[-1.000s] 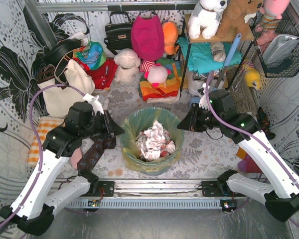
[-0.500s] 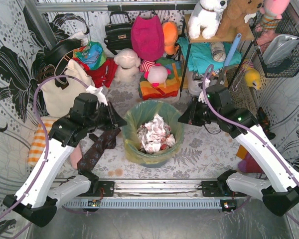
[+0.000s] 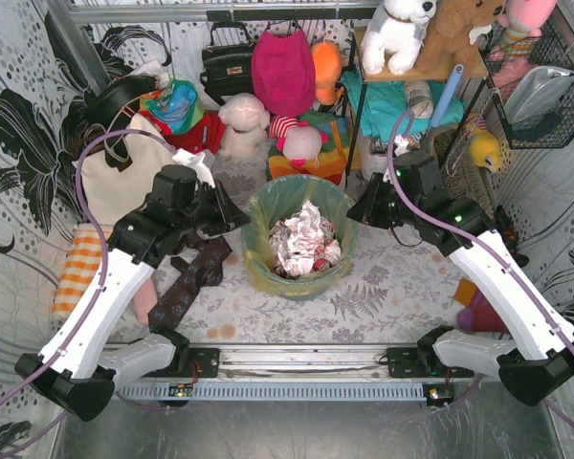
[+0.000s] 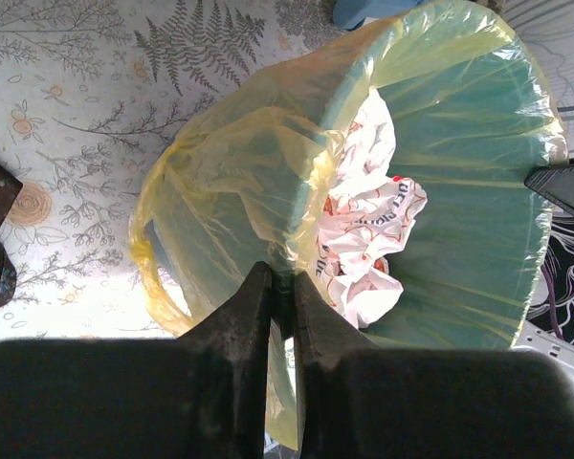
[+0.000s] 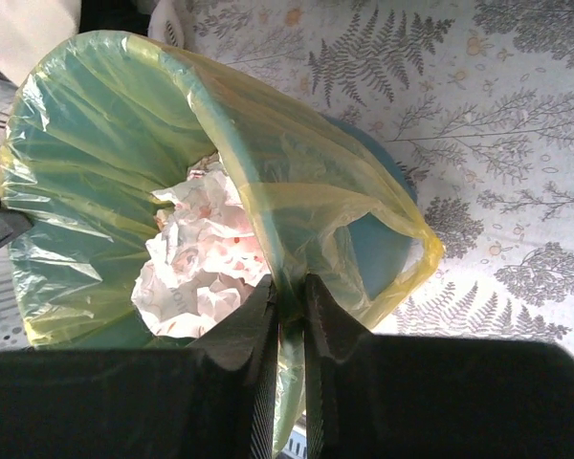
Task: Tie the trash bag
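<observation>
Top view: the trash bag [image 3: 268,271] sits centre frame on the fern-print tablecloth [image 3: 383,287], mouth wide open, with crumpled paper [image 3: 301,251] piled inside. The left gripper [image 3: 237,226] is at the bag's left rim and the right gripper [image 3: 356,218] at its right rim, facing each other across the opening. From above, the black gripper bodies cover the fingertips, so the jaw gap is unreadable there. The wrist cams settle it. Left wrist: fingers [image 4: 244,316] at bottom centre are nearly together, only a thin slot apart, with yellow film at the rim pinched between them. Right wrist shows the same: fingers [image 5: 325,320] almost closed, with a fold of bag film running down into the slot. The wrist views also show the bag's overhang bunched on the outside, and the right wrist cam shows a strip of bare teal bin [image 5: 381,153] past the film, which the top view doesn't resolve. The top view also shows the surroundings: a cream tote bag [image 3: 115,182] at upper left and a dark patterned cloth [image 3: 187,287] under the left arm.
</observation>
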Robot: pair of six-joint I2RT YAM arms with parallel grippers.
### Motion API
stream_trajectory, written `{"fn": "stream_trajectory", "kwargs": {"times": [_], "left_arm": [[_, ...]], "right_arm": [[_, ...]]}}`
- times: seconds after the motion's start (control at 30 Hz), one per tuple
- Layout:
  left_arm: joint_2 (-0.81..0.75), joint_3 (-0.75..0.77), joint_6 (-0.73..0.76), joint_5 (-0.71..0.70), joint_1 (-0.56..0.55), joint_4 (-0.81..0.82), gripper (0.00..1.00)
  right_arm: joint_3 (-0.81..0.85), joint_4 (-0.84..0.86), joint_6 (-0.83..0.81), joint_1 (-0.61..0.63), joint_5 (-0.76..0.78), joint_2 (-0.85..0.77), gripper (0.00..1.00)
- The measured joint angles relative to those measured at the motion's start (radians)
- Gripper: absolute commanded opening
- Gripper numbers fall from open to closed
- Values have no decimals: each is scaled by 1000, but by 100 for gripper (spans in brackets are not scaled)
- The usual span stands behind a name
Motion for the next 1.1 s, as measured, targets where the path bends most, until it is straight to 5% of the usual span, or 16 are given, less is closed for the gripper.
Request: {"fn": "stream_trajectory", "kwargs": {"times": [0.13, 0.47, 0.6, 0.83, 1.1], "left_arm": [[15, -5, 2, -1, 0, 22, 19], [45, 18, 21, 14, -7, 28, 62], [60, 115, 41, -10, -9, -31, 65], [-38, 207, 49, -134, -9, -108, 64], [-217, -15, -77, -286, -9, -154, 61]], "right_arm": [[2, 0, -5, 0, 28, 15, 2], [14, -8, -3, 7, 56, 16, 40], [65, -12, -4, 8, 60, 15, 51], [140, -32, -8, 9, 99, -39, 56], [161, -113, -11, 9, 161, -96, 56]]}}
